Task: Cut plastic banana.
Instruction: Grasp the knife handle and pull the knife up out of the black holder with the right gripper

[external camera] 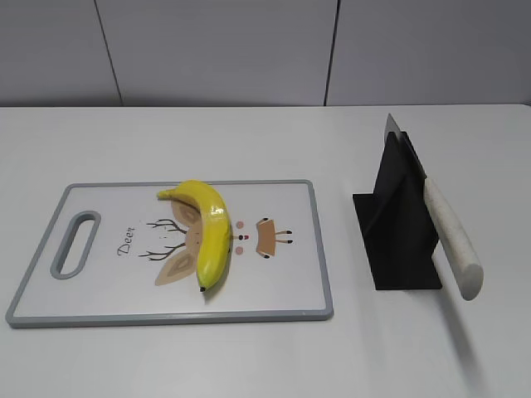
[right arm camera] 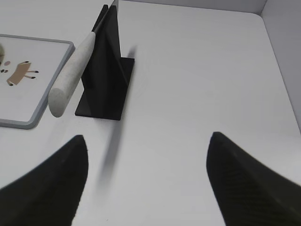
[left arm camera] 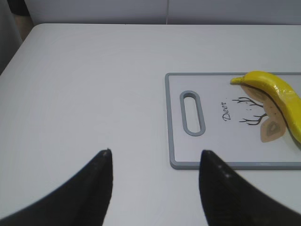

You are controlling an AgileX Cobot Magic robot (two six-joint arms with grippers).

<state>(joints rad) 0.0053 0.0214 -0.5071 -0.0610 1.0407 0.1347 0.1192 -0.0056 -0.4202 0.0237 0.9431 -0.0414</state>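
A yellow plastic banana lies whole on a white cutting board with a grey rim and a deer drawing. The banana also shows at the right edge of the left wrist view. A knife with a white handle rests in a black stand, handle pointing toward the front; it also shows in the right wrist view. My left gripper is open and empty, over the table to the left of the board. My right gripper is open and empty, near the front of the stand. Neither gripper shows in the exterior view.
The board has a slot handle at its left end. The white table runs back to a grey wall. In the right wrist view the table's right edge is close.
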